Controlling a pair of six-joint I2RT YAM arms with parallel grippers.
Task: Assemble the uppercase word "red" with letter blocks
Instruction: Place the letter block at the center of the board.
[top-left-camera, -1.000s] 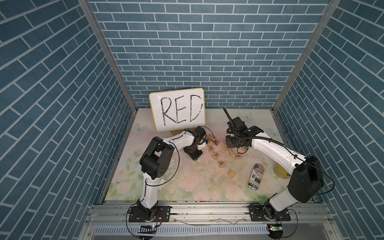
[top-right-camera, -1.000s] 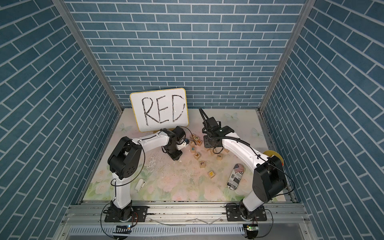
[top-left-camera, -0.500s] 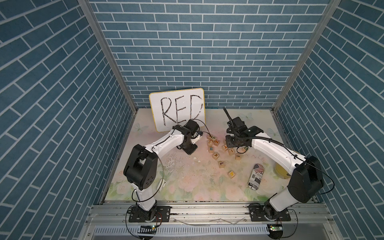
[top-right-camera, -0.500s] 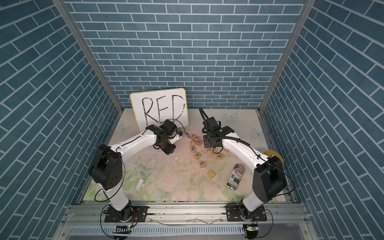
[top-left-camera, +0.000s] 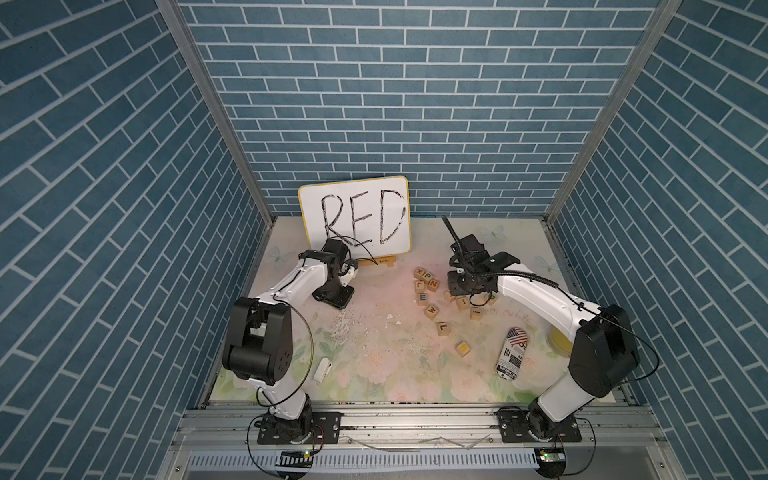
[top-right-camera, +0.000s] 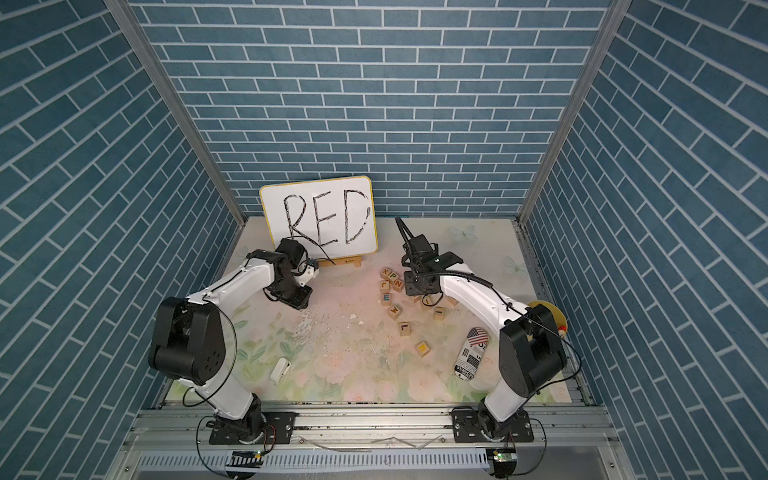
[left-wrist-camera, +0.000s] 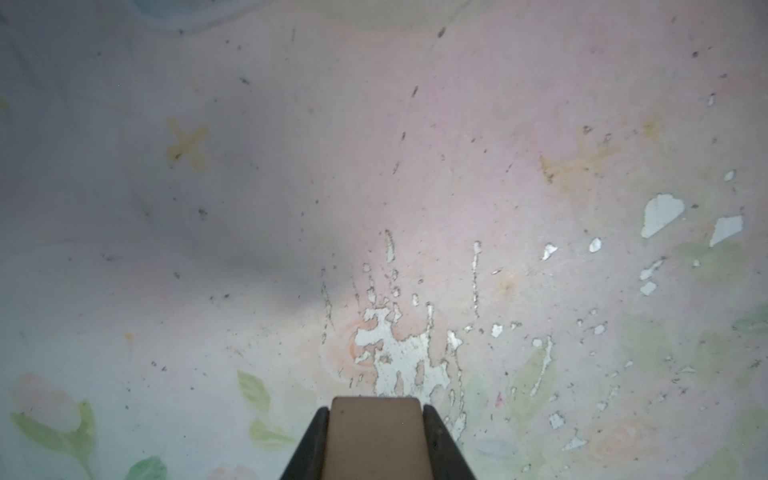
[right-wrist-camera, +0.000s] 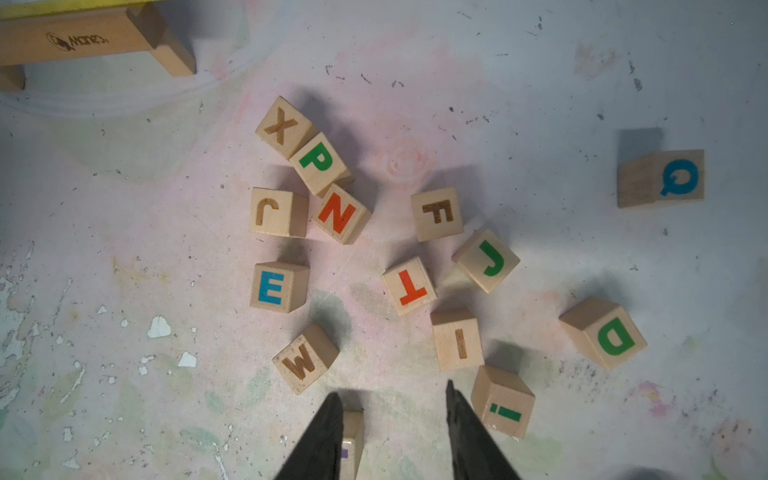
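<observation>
**Letter-cube assembly: one cube gripped, the others loose.**
The left fingers (left-wrist-camera: 309, 449) clench a light-wood cube (left-wrist-camera: 376, 440), its letter unseen, above the floral worktop (left-wrist-camera: 249, 166). The right fingers (right-wrist-camera: 469, 436) stand parted and empty over scattered cubes, among them the green-lettered D cube (right-wrist-camera: 615, 336) and the blue-lettered E cube (right-wrist-camera: 272, 286).

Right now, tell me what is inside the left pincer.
The left pincer is shut on a light wooden block. Only a blank face shows; any letter is turned away or covered by the jaws.
</observation>
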